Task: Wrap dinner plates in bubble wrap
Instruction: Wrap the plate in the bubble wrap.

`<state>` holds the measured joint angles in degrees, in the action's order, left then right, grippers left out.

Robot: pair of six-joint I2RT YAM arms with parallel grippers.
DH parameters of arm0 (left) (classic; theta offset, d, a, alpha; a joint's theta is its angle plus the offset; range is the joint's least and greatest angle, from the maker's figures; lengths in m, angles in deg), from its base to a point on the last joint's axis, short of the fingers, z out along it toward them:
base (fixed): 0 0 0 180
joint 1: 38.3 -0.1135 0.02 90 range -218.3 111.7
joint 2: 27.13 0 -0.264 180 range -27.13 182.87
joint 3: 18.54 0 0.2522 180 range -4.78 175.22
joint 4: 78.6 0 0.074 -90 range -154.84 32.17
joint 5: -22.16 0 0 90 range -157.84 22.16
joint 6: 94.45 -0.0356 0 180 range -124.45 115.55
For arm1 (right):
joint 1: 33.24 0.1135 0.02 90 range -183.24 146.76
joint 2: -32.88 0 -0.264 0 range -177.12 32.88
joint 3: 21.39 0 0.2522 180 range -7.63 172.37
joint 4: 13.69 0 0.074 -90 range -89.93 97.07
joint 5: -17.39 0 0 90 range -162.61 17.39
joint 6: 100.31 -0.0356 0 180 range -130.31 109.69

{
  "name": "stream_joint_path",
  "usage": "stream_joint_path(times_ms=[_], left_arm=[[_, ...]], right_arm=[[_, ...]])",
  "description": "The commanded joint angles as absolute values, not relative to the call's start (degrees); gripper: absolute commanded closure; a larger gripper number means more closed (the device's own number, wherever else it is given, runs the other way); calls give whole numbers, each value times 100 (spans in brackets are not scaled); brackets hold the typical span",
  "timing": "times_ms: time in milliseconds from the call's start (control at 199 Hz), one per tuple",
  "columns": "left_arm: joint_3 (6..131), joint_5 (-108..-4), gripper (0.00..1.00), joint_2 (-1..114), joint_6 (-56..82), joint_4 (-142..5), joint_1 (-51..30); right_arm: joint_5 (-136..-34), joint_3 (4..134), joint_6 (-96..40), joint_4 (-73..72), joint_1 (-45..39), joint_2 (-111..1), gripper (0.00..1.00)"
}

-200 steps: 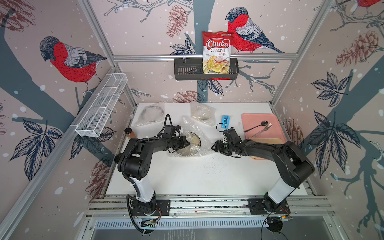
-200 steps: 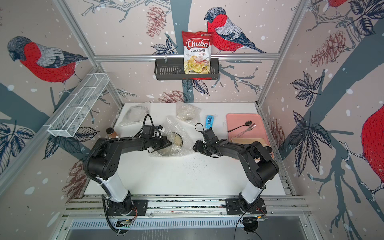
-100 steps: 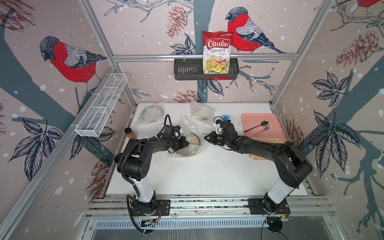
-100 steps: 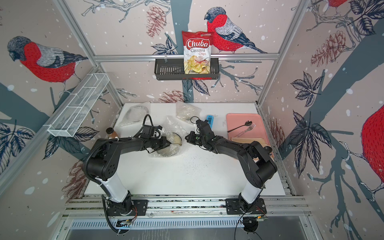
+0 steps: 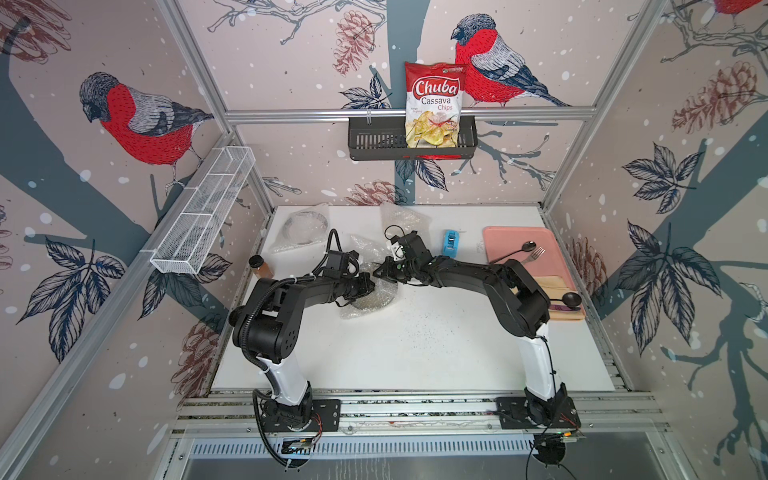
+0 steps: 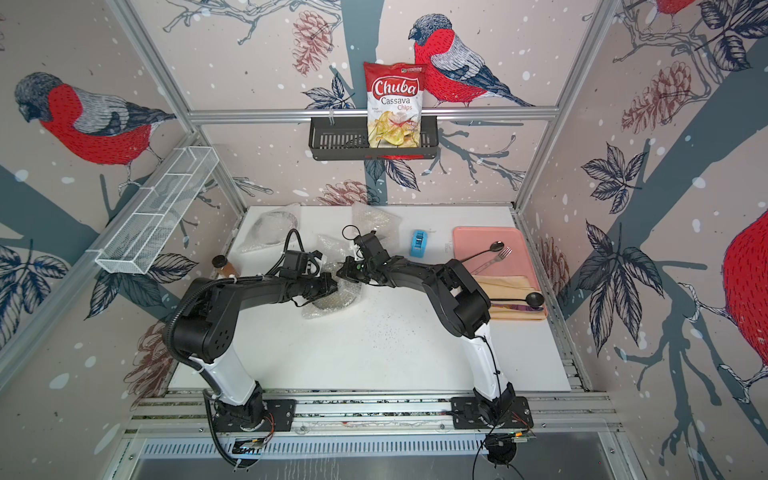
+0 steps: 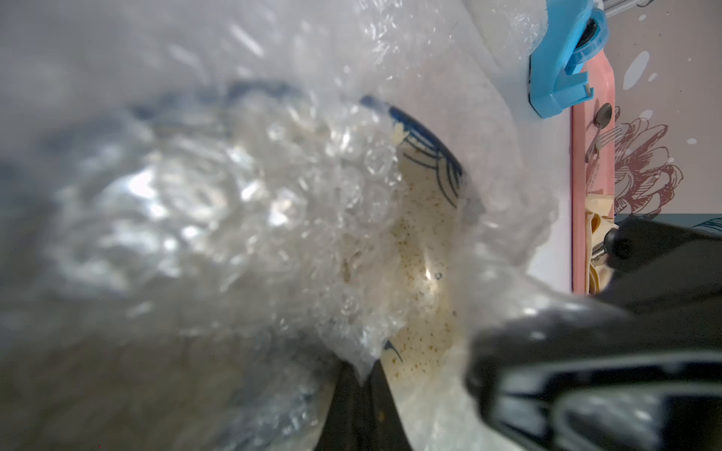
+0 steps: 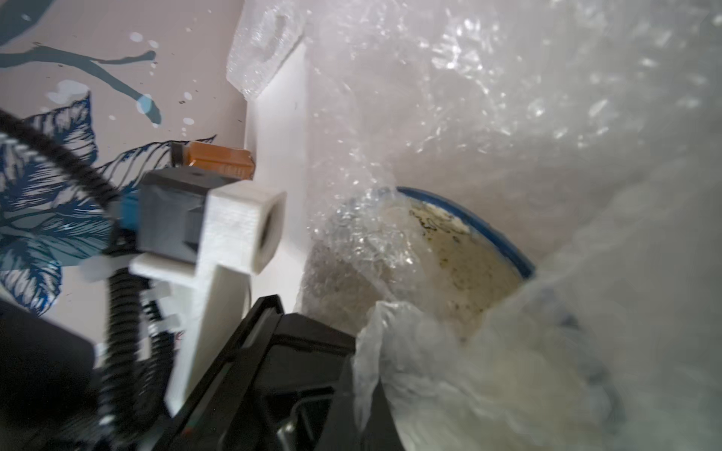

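The left hand (image 5: 369, 287) is clamped shut on a fold of bubble wrap (image 5: 358, 311) over the middle of the speckled plate (image 5: 381, 300), as it was a second ago. In the left wrist view the sheet is pinched between its fingers (image 7: 340, 410). The right hand (image 5: 384, 272) stood open to the right of the plate a second ago. It has since moved left and farther back and is now closed on the wrap's far-right flap, which bunches at its fingers (image 8: 344, 410) in the right wrist view.

The two hands nearly meet over the plate, which lies mid-desk (image 5: 415, 353), most of it veiled by wrap. The blue tape dispenser (image 5: 451, 243), partly hidden by the right arm half a second ago, shows whole again beside the pink tray (image 5: 513, 239). Far left lies another wrapped plate (image 5: 303, 226), and an amber bottle (image 5: 261, 267) stands at the left edge.
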<state>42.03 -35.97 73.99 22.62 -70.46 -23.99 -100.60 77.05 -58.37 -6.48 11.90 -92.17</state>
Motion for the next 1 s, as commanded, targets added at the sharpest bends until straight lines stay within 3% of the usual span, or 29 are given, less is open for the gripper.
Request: stream_joint_path(times_ms=[0, 121, 216, 417, 663, 934, 999], left_arm=[[4150, -3467, 100, 7424, 2256, -6306, -2408], [4145, -3469, 100, 7423, 2277, -6227, -2456], [4110, -3439, 94, 7337, 2355, -6180, -2566], [4150, -3049, 82, 6952, 2559, -5934, -2935], [4005, -2132, 71, 6687, 2896, -6345, -3039], [3813, -2364, 61, 6511, 2760, -6437, -2954], [3733, -2561, 54, 6376, 2828, -6624, -2905]], right_arm=[[-10241, 8067, -5849, -631, 1338, -9516, 92], [-10056, 8175, -5848, -268, 1395, -9751, 77], [-9982, 8101, -5874, -205, 1395, -9751, 61], [-9925, 8011, -5951, -223, 1355, -9676, 49], [-10054, 7982, -6015, -362, 1342, -9704, 47], [-10177, 8016, -6101, -459, 1307, -9761, 47], [-10206, 8051, -6109, -468, 1316, -9776, 47]])
